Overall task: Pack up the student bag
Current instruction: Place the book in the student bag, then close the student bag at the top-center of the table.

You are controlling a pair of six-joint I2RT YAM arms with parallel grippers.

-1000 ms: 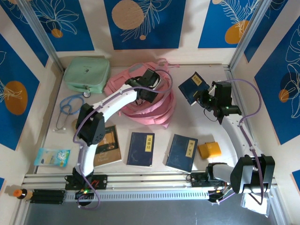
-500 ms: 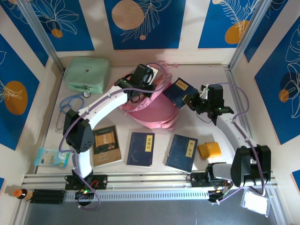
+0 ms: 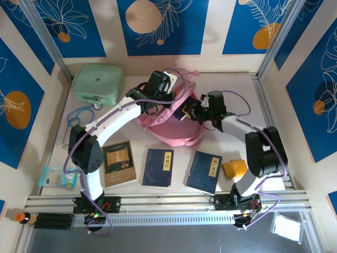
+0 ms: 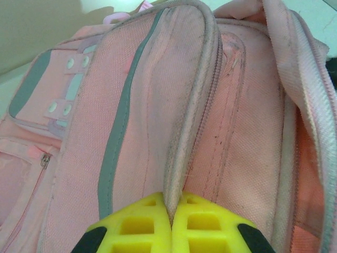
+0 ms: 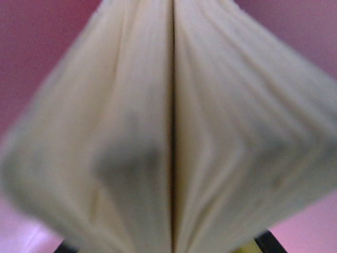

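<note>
The left gripper is clenching a seam fold of the student bag. The right gripper is grasping a book at the bag's right-hand opening, pink fabric surrounding its pages. The mint-green case is sitting just left of the bag.

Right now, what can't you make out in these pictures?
- Cover of the held book: right wrist view, page edges too close and blurred.
- Inside the student bag: left wrist view, fabric pinched in the left hand hides it; top view, both arms overlap it.
- Titles on the flat books: top view, too small.
</note>
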